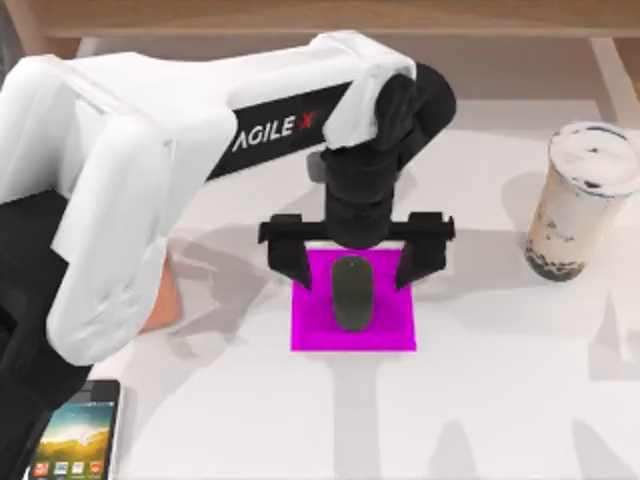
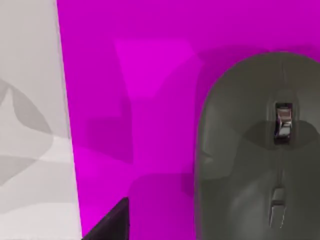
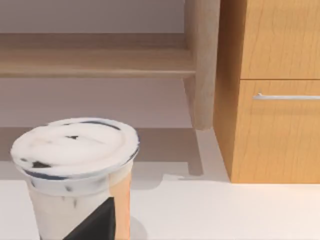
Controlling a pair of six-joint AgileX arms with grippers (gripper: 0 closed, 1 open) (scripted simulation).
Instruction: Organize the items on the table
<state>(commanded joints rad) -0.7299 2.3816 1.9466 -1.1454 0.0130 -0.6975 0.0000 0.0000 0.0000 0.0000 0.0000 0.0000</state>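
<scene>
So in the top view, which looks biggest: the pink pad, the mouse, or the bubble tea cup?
Largest to smallest, as they look:
1. Pink pad
2. Bubble tea cup, close to the pad, but it stands taller, nearer the camera, so that's unsure
3. Mouse, lying on the pad under the open left gripper

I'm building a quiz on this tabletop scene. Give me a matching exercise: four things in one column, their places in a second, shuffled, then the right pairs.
Things:
1. mouse
2. smartphone
3. bubble-tea cup
4. left gripper

Places:
A. upright near the table's right side
B. open, fingers either side of the mouse, over the pad
C. lying on the magenta pad
D. flat at the table's near left corner

Pairs: 1-C, 2-D, 3-A, 4-B
</scene>
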